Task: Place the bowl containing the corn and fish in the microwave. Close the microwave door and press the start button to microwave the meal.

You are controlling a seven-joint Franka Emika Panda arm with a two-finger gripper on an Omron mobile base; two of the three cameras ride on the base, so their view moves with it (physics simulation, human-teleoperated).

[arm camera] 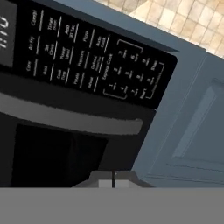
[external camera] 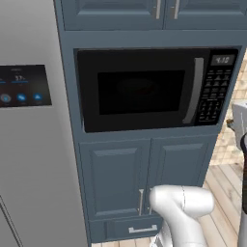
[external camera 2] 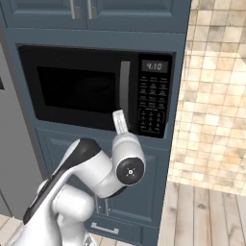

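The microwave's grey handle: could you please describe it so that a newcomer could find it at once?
Start at the blue cabinet column beside the grey fridge; the black microwave sits in its recess. The handle is the grey vertical bar between the dark window and the keypad panel, the one pale strip on that black front.

One microwave [external camera: 144, 89] is seen; above it two upper cabinet doors [external camera: 111, 12], below it two lower cabinet doors [external camera: 113, 176] and one drawer [external camera: 130, 227], beside it one refrigerator [external camera: 29, 144].
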